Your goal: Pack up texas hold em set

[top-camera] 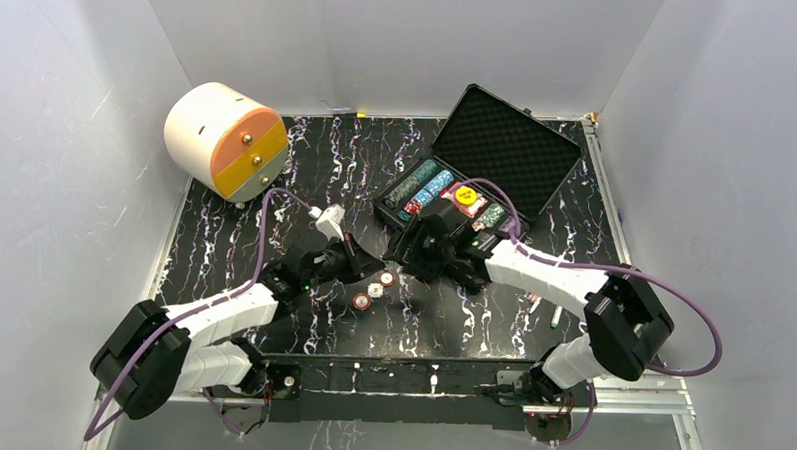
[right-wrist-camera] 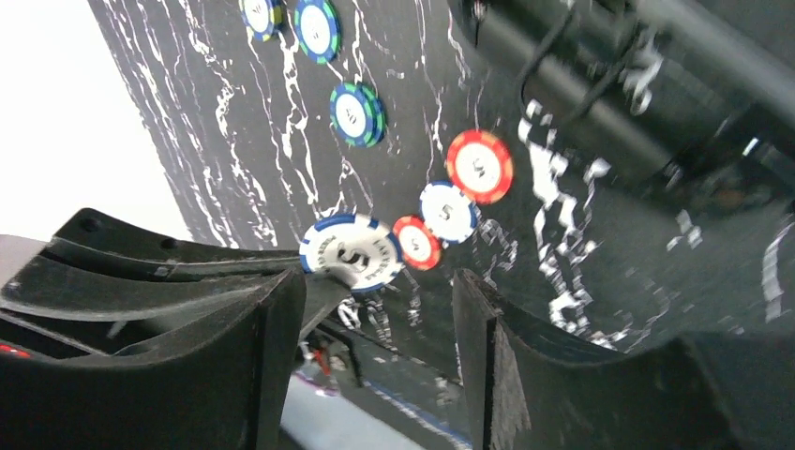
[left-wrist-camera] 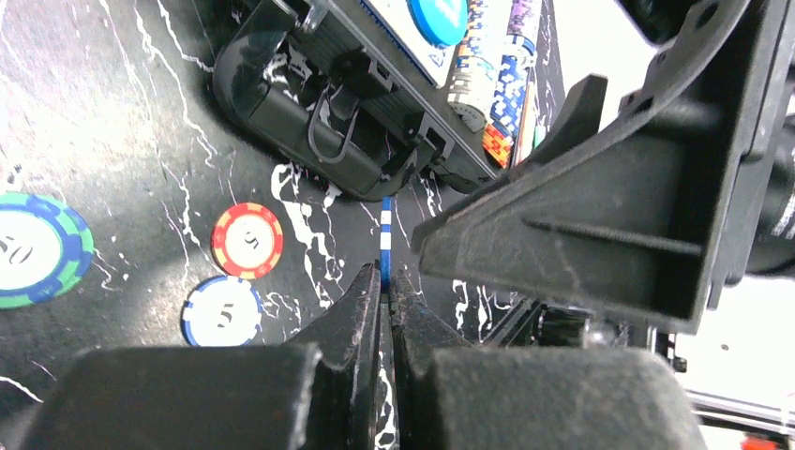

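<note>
The black case (top-camera: 538,140) of the texas hold em set lies open at the back right, with rows of chips (top-camera: 426,186) in its grey foam. My left gripper (left-wrist-camera: 385,277) is shut on a blue-and-white chip (left-wrist-camera: 385,234), held edge-on just in front of the case's front wall (left-wrist-camera: 309,131). The right wrist view shows that chip (right-wrist-camera: 350,253) face-on, beside my right gripper (right-wrist-camera: 380,295). That gripper is open and holds nothing. The two grippers (top-camera: 358,259) (top-camera: 414,251) almost meet. Loose on the table are a red chip (left-wrist-camera: 247,240), a blue-and-white chip (left-wrist-camera: 222,312) and a green one (left-wrist-camera: 37,248).
A white-and-orange round drawer unit (top-camera: 224,139) stands at the back left. A green pen (top-camera: 556,316) lies near the right arm. More loose chips (right-wrist-camera: 354,114) lie farther out on the black marbled table (top-camera: 275,211). White walls close in three sides.
</note>
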Controlling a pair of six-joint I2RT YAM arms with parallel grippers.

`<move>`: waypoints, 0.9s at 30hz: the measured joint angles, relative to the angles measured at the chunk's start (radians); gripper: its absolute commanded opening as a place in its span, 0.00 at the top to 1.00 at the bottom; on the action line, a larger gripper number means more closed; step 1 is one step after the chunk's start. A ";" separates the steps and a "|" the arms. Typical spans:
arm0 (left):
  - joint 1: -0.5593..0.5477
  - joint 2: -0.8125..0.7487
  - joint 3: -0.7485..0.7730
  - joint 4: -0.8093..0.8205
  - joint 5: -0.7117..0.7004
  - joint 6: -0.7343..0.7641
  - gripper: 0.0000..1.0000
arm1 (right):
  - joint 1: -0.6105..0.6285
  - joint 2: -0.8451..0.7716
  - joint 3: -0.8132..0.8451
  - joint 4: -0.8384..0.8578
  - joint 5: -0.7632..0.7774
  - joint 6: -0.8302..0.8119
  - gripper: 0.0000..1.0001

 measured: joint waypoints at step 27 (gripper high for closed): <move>0.220 -0.022 0.267 0.055 0.700 0.116 1.00 | -0.230 -0.097 0.229 -0.023 -0.778 -0.986 1.00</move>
